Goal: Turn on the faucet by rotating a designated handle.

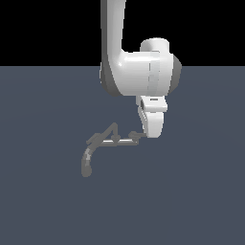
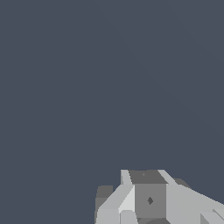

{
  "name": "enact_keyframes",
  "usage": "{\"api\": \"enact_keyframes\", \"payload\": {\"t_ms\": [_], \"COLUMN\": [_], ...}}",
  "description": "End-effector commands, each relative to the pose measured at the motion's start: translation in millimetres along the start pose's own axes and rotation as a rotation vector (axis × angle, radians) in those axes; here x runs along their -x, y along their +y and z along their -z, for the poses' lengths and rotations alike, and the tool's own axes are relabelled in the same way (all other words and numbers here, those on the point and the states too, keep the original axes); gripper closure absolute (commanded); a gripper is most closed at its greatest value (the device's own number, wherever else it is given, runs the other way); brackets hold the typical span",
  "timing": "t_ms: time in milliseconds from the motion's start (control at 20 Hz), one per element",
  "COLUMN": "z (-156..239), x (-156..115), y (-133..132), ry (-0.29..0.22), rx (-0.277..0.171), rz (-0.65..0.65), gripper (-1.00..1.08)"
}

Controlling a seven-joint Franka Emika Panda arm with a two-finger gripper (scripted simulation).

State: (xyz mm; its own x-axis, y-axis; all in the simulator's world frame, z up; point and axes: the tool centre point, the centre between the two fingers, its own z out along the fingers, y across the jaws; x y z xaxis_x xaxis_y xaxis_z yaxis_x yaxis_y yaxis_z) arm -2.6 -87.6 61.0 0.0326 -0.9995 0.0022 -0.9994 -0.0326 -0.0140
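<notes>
Grey fixture: the faucet [image 1: 107, 143] sits low on the dark slate tabletop [image 1: 43, 201], a little to the exterior view's left of centre.
Spout: far left of the fixture, the thick curved spout [image 1: 87, 162] droops down toward the tabletop.
Tall lever: next along, the slanted peak-shaped lever [image 1: 111, 130] rises above the thin straight bar [image 1: 122, 142]. Not our target.
Handle: at the bar's right-hand end sits the handle [image 1: 136, 136], stubby and dark, its flat crossbar just showing.
Hand: the white hand [image 1: 152, 127] hangs straight down from the wrist, right up against the handle on its right side. Touching or a hair apart, I cannot tell.
Hand state: the fingers merge into one pale block in the exterior view, and the wrist view shows only blocky housing [image 2: 148, 199] over bare tabletop, so wide or narrow I cannot tell.
Step in hand: looks like the approach is done and contact is being made at the handle.
Next move: I'd judge a sideways push on the crossbar, swinging it round its pivot while keeping pressure on so the hand doesn't slip off that short stub.
</notes>
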Motion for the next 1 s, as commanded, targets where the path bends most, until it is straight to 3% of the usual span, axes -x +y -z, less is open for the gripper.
{"api": "enact_keyframes", "payload": {"t_ms": [0, 250, 350, 950], "z": [0, 0, 0, 1], "x": [1, 1, -5, 28], "y": [14, 31, 21, 56], "ry": [-0.003, -0.002, 0.002, -0.002], "rx": [0.013, 0.014, -0.003, 0.013], "rz": [0.000, -0.001, -0.008, -0.002], "gripper": [1.08, 1.08, 1.08, 1.08]}}
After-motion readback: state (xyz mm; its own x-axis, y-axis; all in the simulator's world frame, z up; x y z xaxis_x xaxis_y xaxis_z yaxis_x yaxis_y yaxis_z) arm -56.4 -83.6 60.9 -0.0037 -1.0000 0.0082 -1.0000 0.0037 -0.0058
